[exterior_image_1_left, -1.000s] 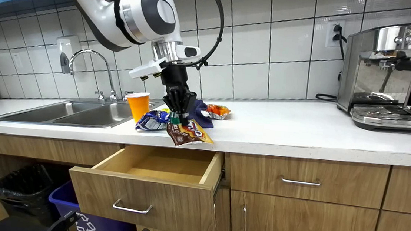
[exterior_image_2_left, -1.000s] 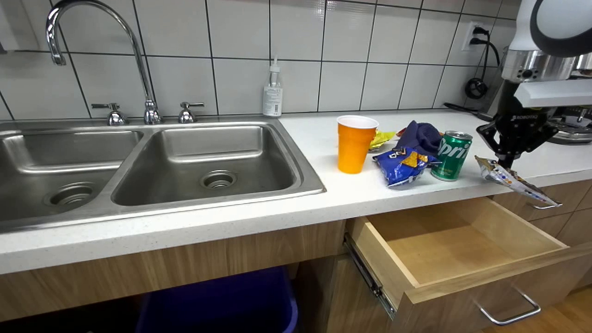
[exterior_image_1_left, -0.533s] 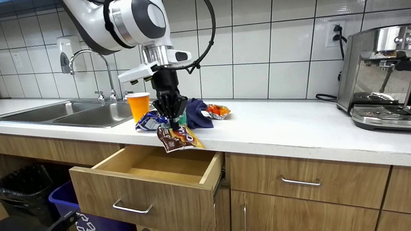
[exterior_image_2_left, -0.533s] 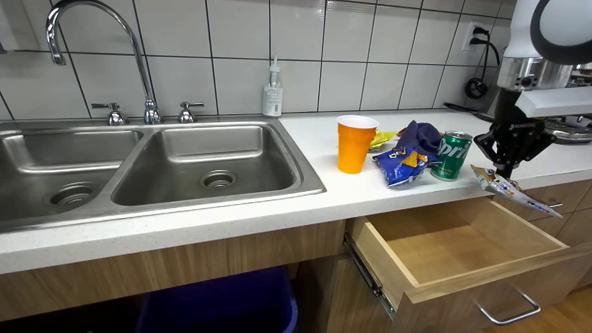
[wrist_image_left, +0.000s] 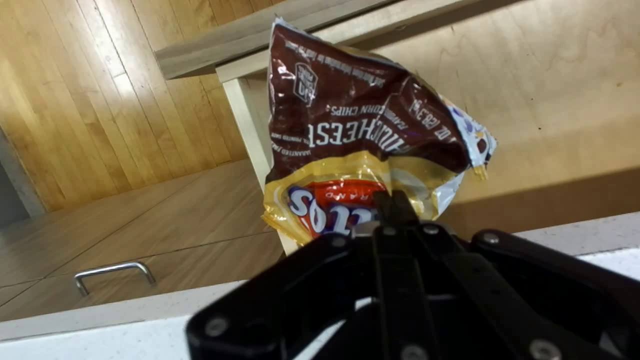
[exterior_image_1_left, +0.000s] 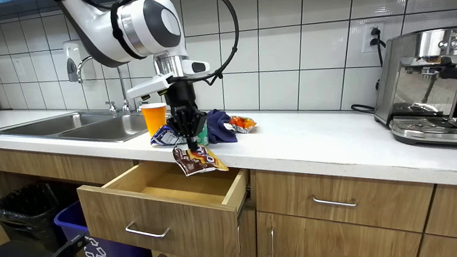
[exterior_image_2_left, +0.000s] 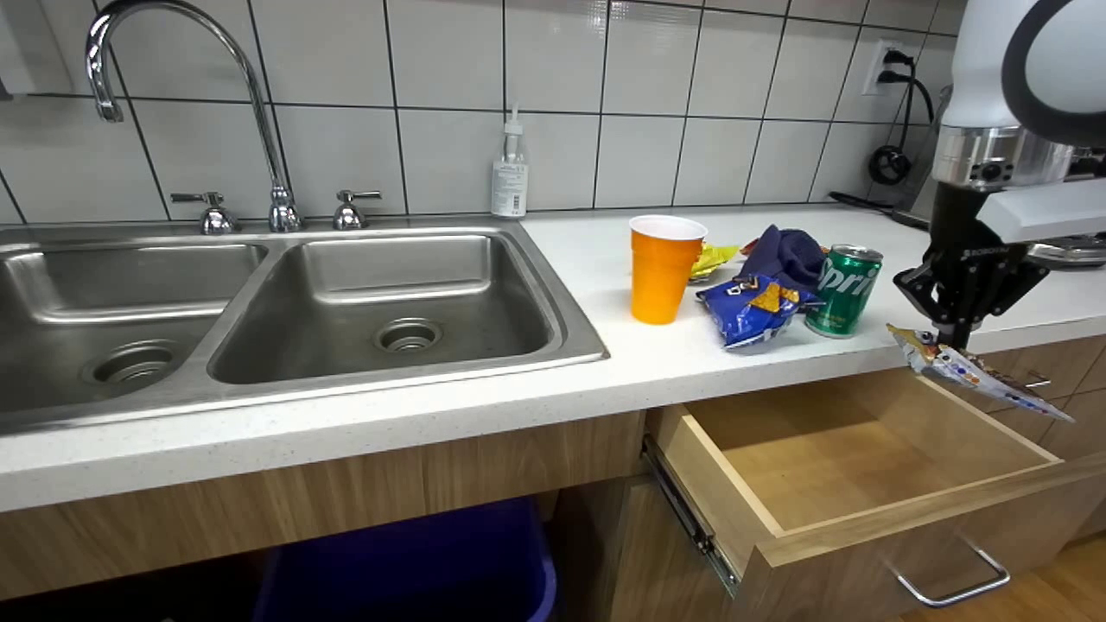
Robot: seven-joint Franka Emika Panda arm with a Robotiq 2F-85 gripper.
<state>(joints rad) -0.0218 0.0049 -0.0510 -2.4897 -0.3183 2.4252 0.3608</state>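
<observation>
A brown and yellow corn chip bag point(wrist_image_left: 360, 120) hangs from my gripper point(wrist_image_left: 392, 202), whose narrow black fingertips are shut on it, pinching a fold in the yellow part. In an exterior view the bag point(exterior_image_1_left: 194, 165) is just past the counter's front edge, above the pulled-out wooden drawer point(exterior_image_1_left: 186, 189). Seen in an exterior view, the bag point(exterior_image_2_left: 994, 384) slopes downward away from the gripper point(exterior_image_2_left: 953, 341), over the drawer's far end. No items show inside the drawer point(exterior_image_2_left: 855, 449). The exact pinch between the fingertips is partly hidden.
On the counter behind stand a green soda can point(exterior_image_2_left: 844, 291), a blue chip bag point(exterior_image_2_left: 752, 311), an orange cup point(exterior_image_2_left: 661, 272) and a dark blue cloth item point(exterior_image_2_left: 785, 257). A sink point(exterior_image_2_left: 389, 302) lies to one side, an espresso machine point(exterior_image_1_left: 431, 84) to the other. Bins point(exterior_image_1_left: 99, 237) sit below.
With the bag in its grip, the gripper has come forward off the counter and lower, over the open drawer. The drawer and the things on the counter have stayed put.
</observation>
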